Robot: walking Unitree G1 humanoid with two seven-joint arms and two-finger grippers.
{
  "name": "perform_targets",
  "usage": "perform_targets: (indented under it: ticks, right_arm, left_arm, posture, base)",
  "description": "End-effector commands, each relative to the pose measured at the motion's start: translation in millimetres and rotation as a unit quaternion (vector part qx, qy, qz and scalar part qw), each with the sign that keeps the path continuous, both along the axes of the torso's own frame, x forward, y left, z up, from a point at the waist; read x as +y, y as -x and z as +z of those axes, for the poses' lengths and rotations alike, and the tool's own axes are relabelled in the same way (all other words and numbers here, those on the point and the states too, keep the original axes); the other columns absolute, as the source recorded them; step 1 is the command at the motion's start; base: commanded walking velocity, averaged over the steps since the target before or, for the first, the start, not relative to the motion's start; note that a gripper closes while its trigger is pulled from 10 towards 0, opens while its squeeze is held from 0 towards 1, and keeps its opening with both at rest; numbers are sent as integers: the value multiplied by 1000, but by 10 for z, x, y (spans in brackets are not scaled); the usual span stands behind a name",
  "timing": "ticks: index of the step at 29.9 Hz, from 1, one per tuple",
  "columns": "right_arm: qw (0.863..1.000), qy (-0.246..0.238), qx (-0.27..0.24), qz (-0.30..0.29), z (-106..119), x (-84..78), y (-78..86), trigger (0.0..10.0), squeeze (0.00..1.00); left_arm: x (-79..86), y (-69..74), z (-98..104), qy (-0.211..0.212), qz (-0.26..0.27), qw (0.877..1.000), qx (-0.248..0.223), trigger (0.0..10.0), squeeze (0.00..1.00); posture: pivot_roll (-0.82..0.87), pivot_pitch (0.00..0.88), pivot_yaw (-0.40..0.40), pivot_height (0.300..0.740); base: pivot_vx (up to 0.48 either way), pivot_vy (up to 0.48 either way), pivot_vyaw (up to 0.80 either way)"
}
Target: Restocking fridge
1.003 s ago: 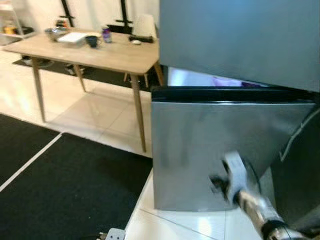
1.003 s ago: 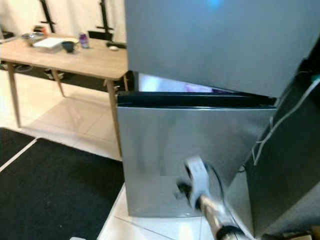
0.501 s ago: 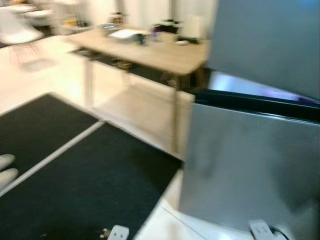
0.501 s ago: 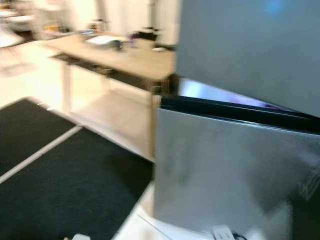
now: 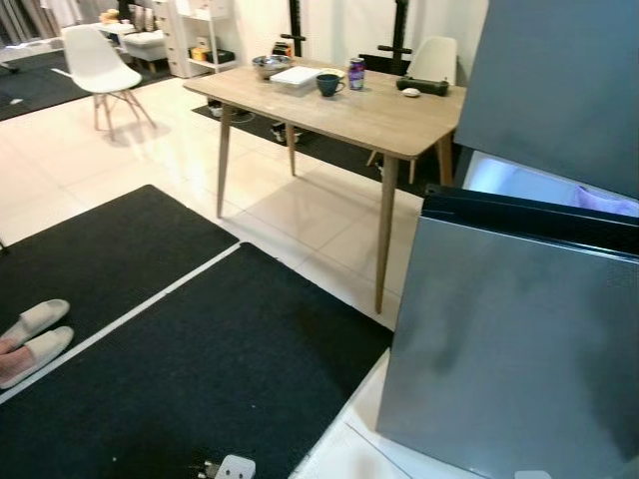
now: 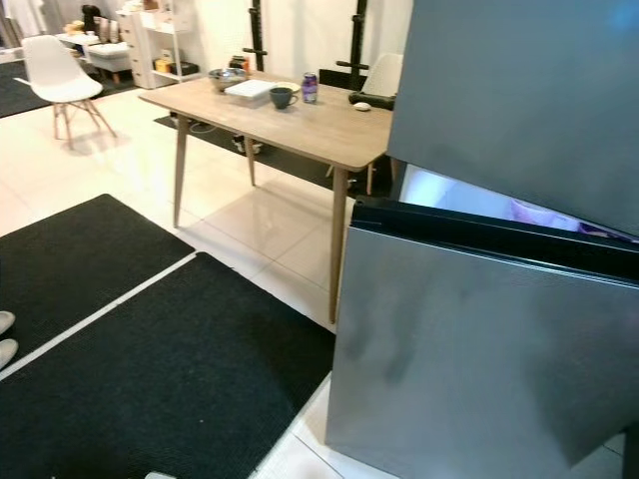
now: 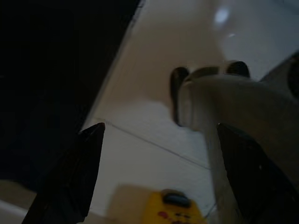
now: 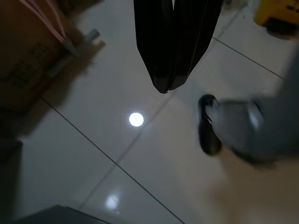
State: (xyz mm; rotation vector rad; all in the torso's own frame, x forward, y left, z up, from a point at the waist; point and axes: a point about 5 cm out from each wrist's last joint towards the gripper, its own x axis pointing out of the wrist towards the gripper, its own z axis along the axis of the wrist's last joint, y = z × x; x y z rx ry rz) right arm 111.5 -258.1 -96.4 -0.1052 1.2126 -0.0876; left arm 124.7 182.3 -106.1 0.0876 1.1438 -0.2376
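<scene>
Steel fridge door point(image 6: 469, 349) stands ajar before us. Our left gripper point(image 7: 154, 172) hangs with jaws apart, our right gripper point(image 8: 170, 70) with jaws together, both empty. We judge restocking barely begun; the can point(image 5: 356, 73) waits on the surface point(image 5: 379, 115).

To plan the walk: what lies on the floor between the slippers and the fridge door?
A black rug covers the floor from the slippers almost to the open fridge door, then pale tile; the left eye view shows it.

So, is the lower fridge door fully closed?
No, the lower door stands ajar, with a lit gap visible between it and the upper door.
</scene>
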Motion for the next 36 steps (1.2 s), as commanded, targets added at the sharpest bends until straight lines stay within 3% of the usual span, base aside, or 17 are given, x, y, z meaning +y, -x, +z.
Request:
perform_targets:
  ticks: [1,7,10,11,12,17,20,21,23,24,25,26,27,29,35,36]
  right_arm:
    - [1000,8,-14,-9,39,-58,-70,10000,0]
    - [1000,8,-25,-13,56,-49,-133,10000,0]
    - [999,2,-49,-19,91,-26,-257,10000,0]
    - [996,-13,-89,-18,162,9,-454,10000,0]
    - [994,-23,-109,-14,200,31,-546,10000,0]
    - [987,-50,-150,-2,278,92,-721,10000,0]
    - [955,-149,-254,46,541,304,-1168,10000,0]
    - [955,-149,-254,46,541,304,-1168,10000,0]
    - [932,-182,-307,66,718,365,-1383,10000,0]
    - [932,-182,-307,66,718,365,-1383,10000,0]
    - [921,-192,-330,72,804,379,-1474,10000,0]
    - [899,-211,-374,87,983,403,-1644,10000,0]
    - [899,-211,-374,87,983,403,-1644,10000,0]
    - [875,-200,-426,112,1234,416,-1861,10000,0]
    - [824,-173,-522,138,1756,428,-2220,10000,0]
    - [824,-173,-522,138,1756,428,-2220,10000,0]
  left_arm:
    - [-39,135,-48,4,2,1000,28,10000,0]
    - [-37,123,-44,7,12,1000,25,10000,0]
    - [-36,123,-44,9,16,1000,25,10000,0]
    - [-34,120,-43,9,18,999,24,10000,0]
    - [-33,117,-42,10,21,999,24,10000,0]
    - [-30,112,-40,10,23,999,22,10000,0]
    - [-25,104,-38,10,24,999,22,10000,0]
    - [-25,104,-38,10,24,999,22,10000,0]
    - [-26,101,-37,11,24,999,21,10000,0]
    - [-26,101,-37,11,24,999,21,10000,0]
    - [-29,100,-37,12,23,999,21,10000,0]
    - [-36,99,-37,14,23,999,21,10000,0]
    - [-36,99,-37,14,23,999,21,10000,0]
    - [-42,97,-36,16,23,999,20,10000,0]
    - [-44,96,-35,18,23,999,19,10000,0]
    - [-44,96,-35,18,23,999,19,10000,0]
  posture:
    - [-61,0,-25,740]
    - [-61,0,-24,740]
    - [-63,0,-20,740]
    - [-58,0,-22,740]
    - [-58,0,-22,740]
    - [-59,0,-21,740]
    - [-58,0,-21,740]
    - [-58,0,-21,740]
    - [-59,0,-21,740]
    - [-59,0,-21,740]
    - [-59,0,-21,740]
    - [-58,0,-21,740]
    - [-58,0,-21,740]
    - [-57,0,-23,740]
    - [-50,0,-26,740]
    - [-50,0,-26,740]
  base:
    - [0,-292,0]
    - [0,0,0]
    - [0,0,0]
    - [0,0,0]
    - [0,0,0]
    - [0,0,0]
    - [0,0,0]
    - [0,0,0]
    - [0,0,0]
    - [0,0,0]
    - [0,0,0]
    - [0,0,0]
    - [0,0,0]
    - [0,0,0]
    - [0,0,0]
    - [0,0,0]
